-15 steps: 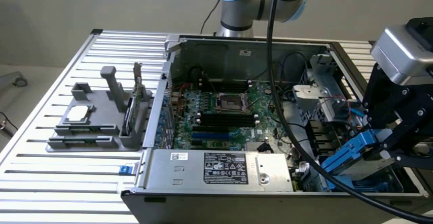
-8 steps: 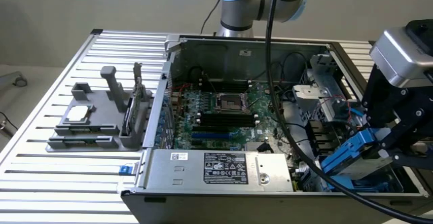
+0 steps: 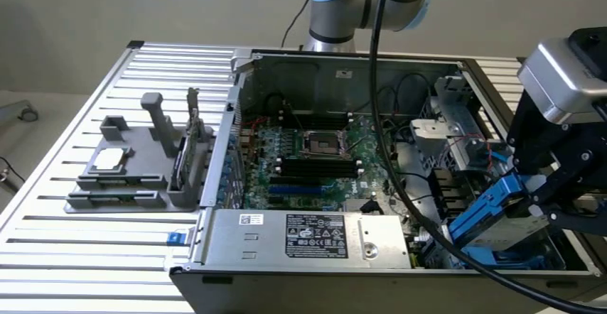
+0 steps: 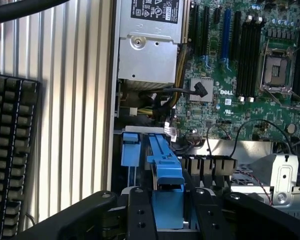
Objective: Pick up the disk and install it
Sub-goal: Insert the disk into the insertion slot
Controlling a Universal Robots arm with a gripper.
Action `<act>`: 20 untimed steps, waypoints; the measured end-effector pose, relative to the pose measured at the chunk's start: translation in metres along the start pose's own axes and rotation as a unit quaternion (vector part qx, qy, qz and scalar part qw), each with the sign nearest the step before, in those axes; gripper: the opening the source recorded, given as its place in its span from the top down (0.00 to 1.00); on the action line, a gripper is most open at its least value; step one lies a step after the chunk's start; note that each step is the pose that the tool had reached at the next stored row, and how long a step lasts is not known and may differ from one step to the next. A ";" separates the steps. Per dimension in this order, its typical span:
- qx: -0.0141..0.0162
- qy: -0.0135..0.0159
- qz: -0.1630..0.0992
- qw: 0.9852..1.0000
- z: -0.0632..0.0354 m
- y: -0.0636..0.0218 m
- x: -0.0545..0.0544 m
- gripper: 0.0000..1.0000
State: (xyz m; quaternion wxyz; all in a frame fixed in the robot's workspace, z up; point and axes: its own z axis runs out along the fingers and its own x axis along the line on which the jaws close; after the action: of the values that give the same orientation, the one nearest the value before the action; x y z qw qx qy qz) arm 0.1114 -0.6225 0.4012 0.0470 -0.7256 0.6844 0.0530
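The disk (image 3: 493, 214) hangs tilted over the open computer case's (image 3: 332, 62) corner at the exterior view's lower right. Its blue carrier frame faces the case and its silver body is underneath. My gripper (image 3: 536, 197) is shut on it from the exterior view's right. In the wrist view the blue carrier (image 4: 168, 192) sits between my two black fingers (image 4: 140, 212), and my gripper (image 4: 169, 212) is clamped on its end. The carrier's far end points down into the drive bay (image 4: 140, 132), right beside another blue carrier (image 4: 131, 150) seated there.
A silver power supply (image 3: 303, 236) fills the case's near side, beside the green motherboard (image 3: 303, 154) and loose black cables (image 4: 187, 92). On the slatted table (image 3: 67, 250) stands a grey fixture (image 3: 133, 179) with a small chip and an upright card. A black keyboard (image 4: 10, 155) lies outside the case.
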 end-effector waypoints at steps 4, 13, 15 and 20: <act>0.000 0.000 0.000 1.000 0.0000 0.0000 0.001 0.67; 0.000 0.000 0.000 1.000 -0.0002 0.0004 0.001 0.47; 0.000 0.000 0.000 1.000 -0.0002 0.0004 0.001 0.47; 0.000 0.000 0.000 1.000 0.0049 0.0001 0.002 0.68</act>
State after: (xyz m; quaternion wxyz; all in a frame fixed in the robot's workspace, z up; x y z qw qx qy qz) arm 0.1114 -0.6239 0.3960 0.0473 -0.7257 0.6844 0.0527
